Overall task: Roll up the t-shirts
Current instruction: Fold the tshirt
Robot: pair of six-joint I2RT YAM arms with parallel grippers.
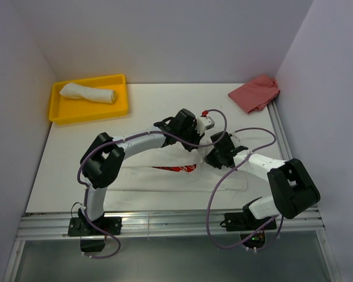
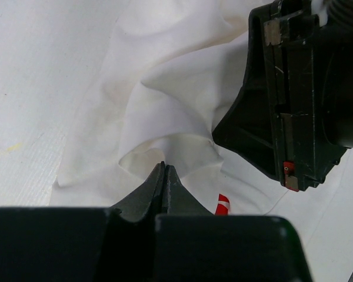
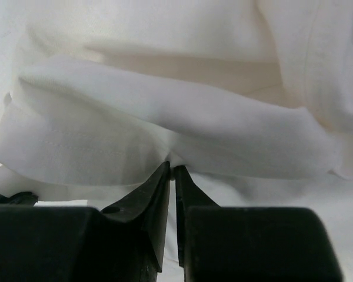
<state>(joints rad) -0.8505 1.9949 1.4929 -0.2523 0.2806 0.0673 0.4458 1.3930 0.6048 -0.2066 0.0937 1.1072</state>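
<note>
- Table (image 1: 76, 170): white top. The yellow tray (image 1: 91, 116) stands in its far left corner and serves as the reference for all positions below.
- Spread t-shirt (image 1: 182, 182): white, lying on the table nearer the arm bases than the tray and to the tray's right, well apart from it. It is rumpled, with raised folds where the two grippers meet. The red print (image 1: 176, 168) shows on it, partly hidden by the shirt's own folds.
- Yellow tray: a shallow rectangle, with its long side running left to right.
- Red cloth (image 1: 256, 93): a crumpled heap far to the right of the tray, at about the same depth on the table and against the right-hand wall.
- Rolled t-shirt (image 1: 88, 93): white, wound into a short roll, lying inside the tray along its length.
- Left gripper (image 2: 165, 167): right of the tray and nearer the bases, over the spread t-shirt. Its fingers are pressed together, tips pinching the lip of a raised fold.
- Right gripper (image 3: 172, 167): just beside the left gripper, on the side away from the tray. Its fingers are drawn close with a thin slit between them and the tips pushed against a folded hem. Whether cloth is caught there cannot be told.
</note>
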